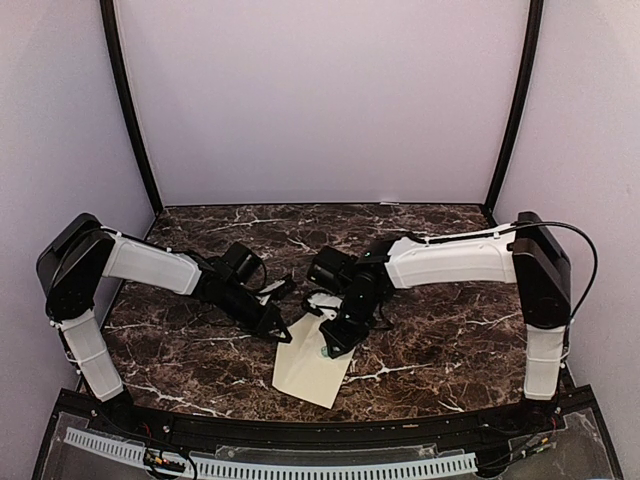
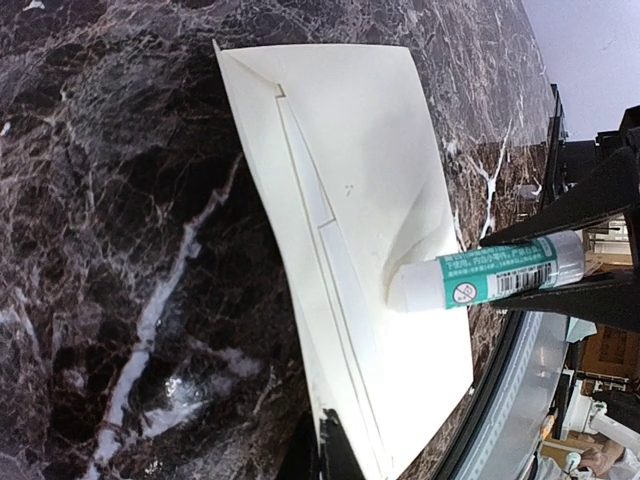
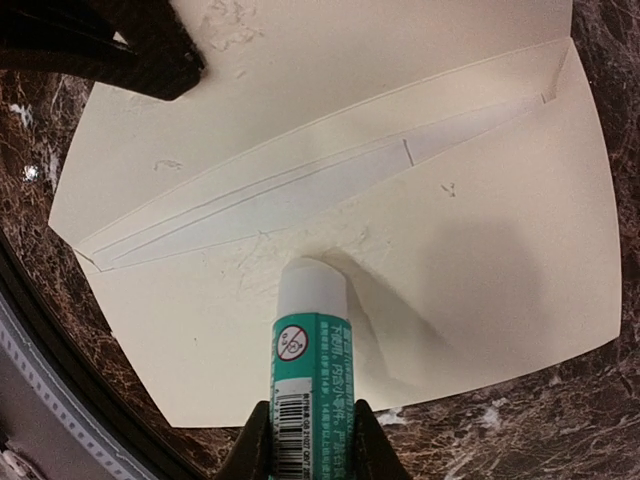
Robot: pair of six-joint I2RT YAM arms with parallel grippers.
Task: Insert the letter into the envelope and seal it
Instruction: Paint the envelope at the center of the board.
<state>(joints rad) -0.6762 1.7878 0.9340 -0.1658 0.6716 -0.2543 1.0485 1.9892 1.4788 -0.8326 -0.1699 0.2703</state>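
The plain pale cream-yellow paper envelope (image 1: pixel 310 372) lies flat, flap open, on the dark marble table (image 1: pixel 450 340) near its front edge. The right gripper (image 3: pixel 308 432) is clamped narrowly on a white-and-green glue stick (image 3: pixel 308 350), whose tip touches the envelope. The left gripper (image 1: pixel 278 328) rests on the envelope's flap; its jaws are shut.

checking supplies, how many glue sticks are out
1: the glue stick is clamped in the right arm's jaws, tip on the envelope. No others show.
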